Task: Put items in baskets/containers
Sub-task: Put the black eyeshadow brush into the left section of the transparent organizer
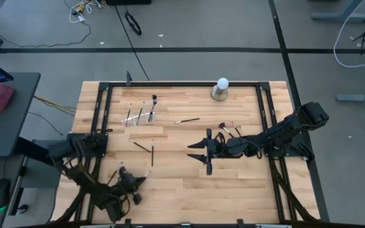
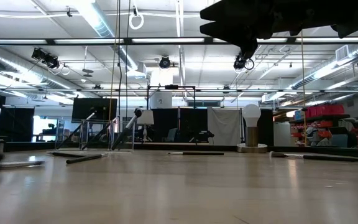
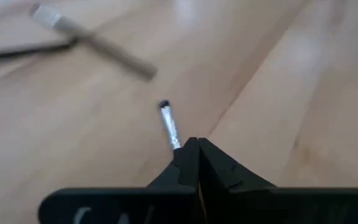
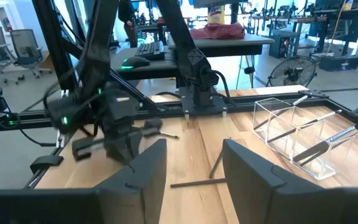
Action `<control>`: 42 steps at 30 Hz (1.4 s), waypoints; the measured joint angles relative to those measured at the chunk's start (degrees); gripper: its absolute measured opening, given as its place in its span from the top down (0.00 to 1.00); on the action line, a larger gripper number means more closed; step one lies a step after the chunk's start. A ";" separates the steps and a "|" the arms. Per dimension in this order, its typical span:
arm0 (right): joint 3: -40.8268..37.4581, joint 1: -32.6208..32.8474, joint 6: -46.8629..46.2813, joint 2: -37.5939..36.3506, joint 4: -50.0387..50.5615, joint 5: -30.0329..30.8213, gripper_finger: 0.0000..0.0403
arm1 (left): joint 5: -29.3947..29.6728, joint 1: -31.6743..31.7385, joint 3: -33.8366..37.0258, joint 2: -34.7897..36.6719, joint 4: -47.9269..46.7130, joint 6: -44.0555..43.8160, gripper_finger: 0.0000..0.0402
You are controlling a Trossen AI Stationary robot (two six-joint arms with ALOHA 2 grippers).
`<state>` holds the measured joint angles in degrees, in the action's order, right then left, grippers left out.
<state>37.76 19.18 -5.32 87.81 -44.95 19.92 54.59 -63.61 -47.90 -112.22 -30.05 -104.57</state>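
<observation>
Left wrist view shows the left end effector [image 3: 191, 155] with its two dark fingers pressed together around the handle of one thin makeup brush [image 3: 169, 126]. The silver ferrule and the small dark tip of this brush stick out in front of the fingers, just above the wooden bench [image 3: 303, 93]. Two other brushes lie crossed on the wood farther off, but they are blurred.

In the high view the left end effector [image 1: 124, 180] is low at the near left part of the bench [image 1: 170, 190], and two loose brushes [image 1: 146, 149] lie on the wood a little beyond it.

The right end effector [image 1: 206, 152] hangs over the middle of the bench with its fingers spread apart and nothing between them; the right wrist view shows the same open gap [image 4: 194, 168]. A brush [image 4: 199, 182] lies on the wood ahead of that gap. More brushes [image 1: 229, 130] lie just beside the right arm, and one single brush [image 1: 187, 120] lies farther back.

The clear holder [image 1: 139, 114] stands at the far left part of the bench. A few brushes lean inside its compartments [image 4: 297, 137]; which compartment each one is in I cannot tell. A white ball on a grey base [image 1: 221, 88] stands at the far edge.
</observation>
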 joint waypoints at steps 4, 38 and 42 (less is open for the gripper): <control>0.00 0.00 0.06 0.00 0.28 0.00 0.61 | -7.34 1.04 -0.98 8.19 -9.31 2.95 0.99; -0.02 0.00 0.00 -0.04 2.60 0.00 0.61 | -44.16 10.77 7.55 20.82 -27.11 -19.99 0.39; -0.02 0.00 0.24 -0.04 2.64 0.00 0.61 | -44.62 10.99 8.28 23.42 -28.26 -21.03 0.41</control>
<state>37.74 19.18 -5.08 87.77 -42.30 19.92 9.97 -52.62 -39.62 -88.79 -58.31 -125.60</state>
